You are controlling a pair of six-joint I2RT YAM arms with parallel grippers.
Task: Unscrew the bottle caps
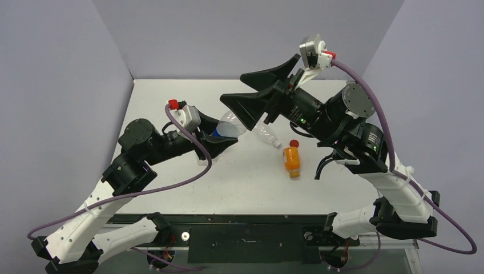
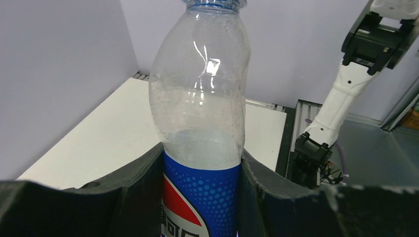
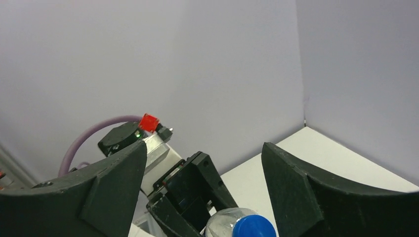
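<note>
My left gripper (image 1: 220,141) is shut on the Pepsi bottle (image 1: 231,124), holding it tilted above the table. In the left wrist view the fingers (image 2: 276,192) clamp the blue label of the bottle (image 2: 202,113). Its blue cap (image 3: 253,227) is on the neck. My right gripper (image 1: 231,87) is open, its jaws spread wide just beyond the cap, not touching it (image 3: 203,148). A clear unlabelled bottle (image 1: 266,135) with a white cap (image 1: 278,145) lies on the table. A squat orange bottle (image 1: 292,161) lies beside it, with an orange-yellow cap (image 1: 294,143) at its near end.
The white table (image 1: 171,91) is walled by grey panels at the back and both sides. The right arm (image 2: 346,84) shows in the left wrist view. The left wrist body (image 3: 158,153) shows behind the bottle in the right wrist view.
</note>
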